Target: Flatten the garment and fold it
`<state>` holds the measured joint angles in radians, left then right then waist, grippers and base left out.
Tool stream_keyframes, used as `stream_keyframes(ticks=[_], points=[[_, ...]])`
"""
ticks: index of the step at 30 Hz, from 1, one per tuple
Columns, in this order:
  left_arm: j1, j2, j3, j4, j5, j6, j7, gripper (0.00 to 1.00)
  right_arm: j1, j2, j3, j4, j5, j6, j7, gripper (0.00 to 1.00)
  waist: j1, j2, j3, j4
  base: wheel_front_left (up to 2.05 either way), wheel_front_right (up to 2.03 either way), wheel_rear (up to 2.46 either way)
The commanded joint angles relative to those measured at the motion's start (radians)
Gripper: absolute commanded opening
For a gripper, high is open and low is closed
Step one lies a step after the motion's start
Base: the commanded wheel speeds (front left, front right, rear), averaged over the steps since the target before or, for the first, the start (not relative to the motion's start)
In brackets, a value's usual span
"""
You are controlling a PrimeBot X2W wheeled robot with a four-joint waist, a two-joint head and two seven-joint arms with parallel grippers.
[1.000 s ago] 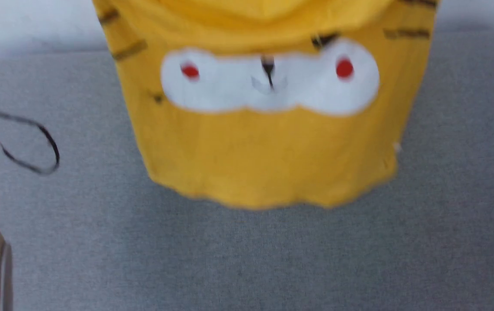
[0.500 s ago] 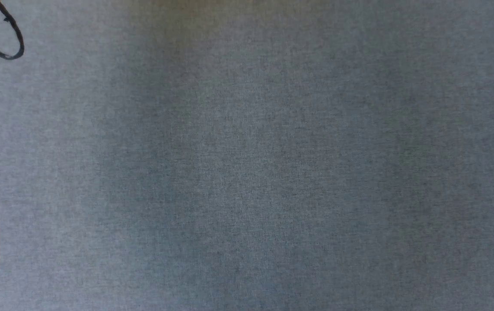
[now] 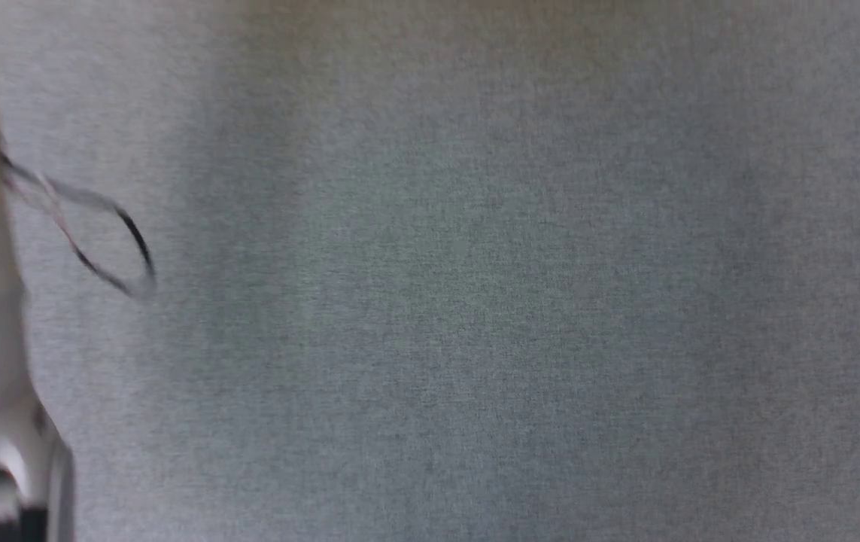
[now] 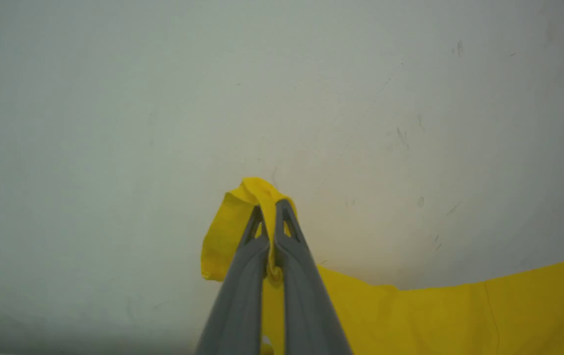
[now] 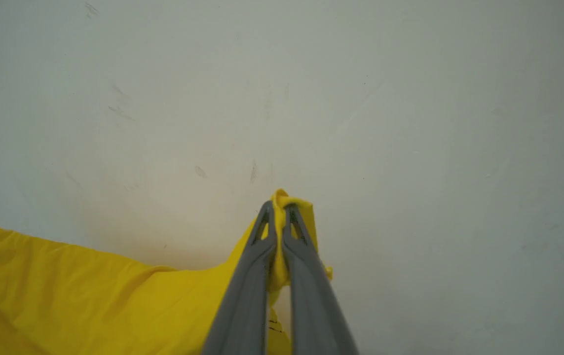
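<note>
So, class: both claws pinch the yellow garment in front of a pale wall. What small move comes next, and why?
Probably lower both together toward the grey table, keeping them apart. The left claw and right claw are each shut on a bunch of the garment, and cloth stretches sideways from each before the wall, so laying it flat seems next.

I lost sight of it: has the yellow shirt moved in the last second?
Cannot tell: the shirt and the grey surface's far edge both left the head view, so the camera moved.
</note>
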<state>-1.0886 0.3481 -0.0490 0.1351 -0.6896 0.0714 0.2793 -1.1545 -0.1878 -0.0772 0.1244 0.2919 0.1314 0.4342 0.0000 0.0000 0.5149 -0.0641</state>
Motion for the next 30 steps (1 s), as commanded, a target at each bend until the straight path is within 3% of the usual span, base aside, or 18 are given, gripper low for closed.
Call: stream_keyframes(ticks=[1,10,18,22,30], points=[[0.037,-0.005,0.006,-0.020,-0.009,0.000,0.002,0.00,0.035,-0.003,-0.004,-0.021,0.013,-0.001,0.007,0.00,0.0000,0.0000,-0.058,0.032,0.00,0.00,0.00],[0.515,-0.009,0.043,-0.285,-0.068,0.025,0.029,0.00,0.508,0.062,-0.072,-0.310,0.111,-0.001,0.116,0.00,0.0000,0.0000,-0.186,0.049,0.00,0.00,0.00],[0.915,-0.026,0.087,-0.429,-0.103,0.038,0.007,0.00,0.895,0.125,-0.128,-0.472,0.144,-0.001,0.124,0.00,0.0000,0.0000,-0.291,0.051,0.00,0.00,0.00],[1.121,-0.035,0.106,-0.509,-0.109,0.050,0.003,0.00,1.064,0.136,-0.203,-0.507,0.194,-0.001,0.113,0.00,0.0000,0.0000,-0.339,0.055,0.00,0.00,0.00],[1.479,-0.060,0.122,-0.571,-0.156,0.034,0.010,0.00,1.380,0.137,-0.290,-0.445,0.338,-0.001,0.055,0.00,0.0000,0.0000,-0.409,0.061,0.00,0.00,0.00]])
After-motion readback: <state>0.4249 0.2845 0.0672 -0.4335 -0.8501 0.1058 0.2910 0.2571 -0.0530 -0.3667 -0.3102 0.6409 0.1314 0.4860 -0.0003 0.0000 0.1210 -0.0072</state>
